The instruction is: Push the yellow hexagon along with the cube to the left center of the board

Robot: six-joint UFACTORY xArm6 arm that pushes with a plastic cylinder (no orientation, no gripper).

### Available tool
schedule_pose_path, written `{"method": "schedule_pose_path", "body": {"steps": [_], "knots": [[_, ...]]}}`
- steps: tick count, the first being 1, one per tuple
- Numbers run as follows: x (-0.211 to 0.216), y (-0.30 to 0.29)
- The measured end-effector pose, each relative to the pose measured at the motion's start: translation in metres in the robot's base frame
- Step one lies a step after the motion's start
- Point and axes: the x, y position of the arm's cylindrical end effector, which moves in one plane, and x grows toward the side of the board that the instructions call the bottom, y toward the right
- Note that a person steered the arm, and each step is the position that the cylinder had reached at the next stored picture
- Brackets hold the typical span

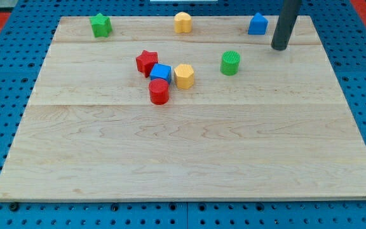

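The yellow hexagon [184,76] sits just above the board's middle, touching the right side of the blue cube [161,72]. A red star [147,62] touches the cube's upper left and a red cylinder [159,91] sits just below the cube. My tip [279,46] is at the view's upper right, well to the right of and above the hexagon, and just right of and below a blue block [257,24]. It touches no block.
A green cylinder [230,63] stands between my tip and the hexagon. A green star [100,25] is at the top left and a yellow block [182,22] at the top centre. The wooden board [189,159] lies on a blue pegboard.
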Motion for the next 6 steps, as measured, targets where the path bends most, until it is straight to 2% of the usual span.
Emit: {"method": "schedule_pose_path", "body": {"steps": [1, 2, 3, 4, 6], "knots": [[0.026, -0.04], [0.025, -0.119], [0.024, -0.12], [0.066, -0.122], [0.052, -0.297]]}}
